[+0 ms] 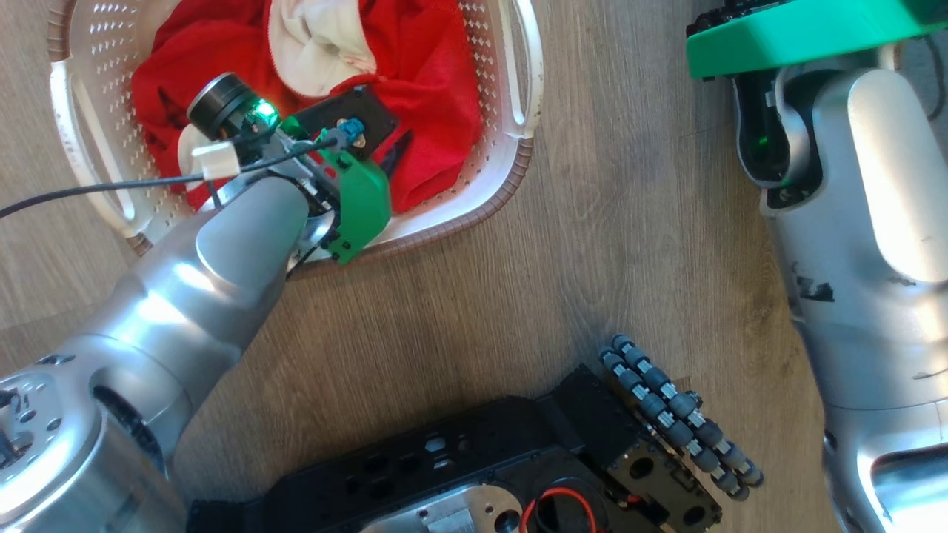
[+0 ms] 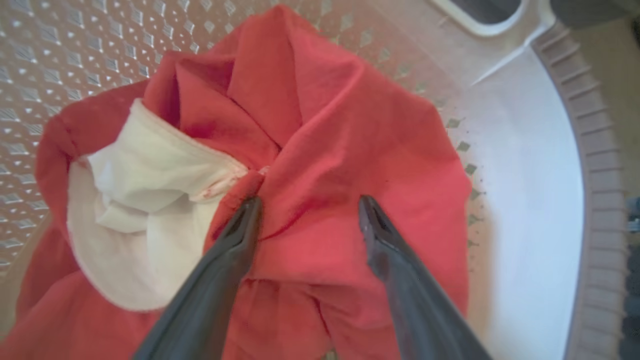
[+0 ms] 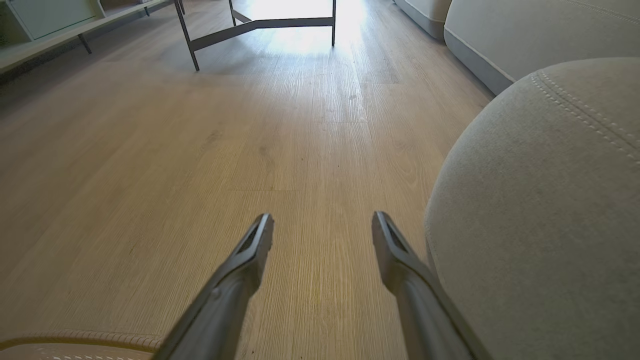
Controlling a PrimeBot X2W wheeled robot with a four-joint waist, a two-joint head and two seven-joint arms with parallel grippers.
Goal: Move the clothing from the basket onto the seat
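The clothing (image 2: 320, 150) is a crumpled heap of soft red fabric with a white lining patch. It lies inside the basket (image 2: 530, 165). The left gripper (image 2: 310, 202) is directly over the heap with its two dark tapered fingers spread wide. A raised red fold sits between the tips and nothing is clamped. Contact between tips and cloth cannot be confirmed. The white patch lies just left of the left finger.

The basket wall is cream plastic pierced with diamond-shaped holes and curves beyond and right of the fingers. Its ribbed brown rim runs further right. The basket stands on a wood-grain plank floor (image 3: 200, 165).

The right gripper (image 3: 322, 220) is over bare floor with its fingers wide and empty. The seat (image 3: 540, 225) is grey woven upholstery with a rounded corner and pale double stitching, just right of its right finger. A dark metal table frame (image 3: 260, 25) stands far ahead.
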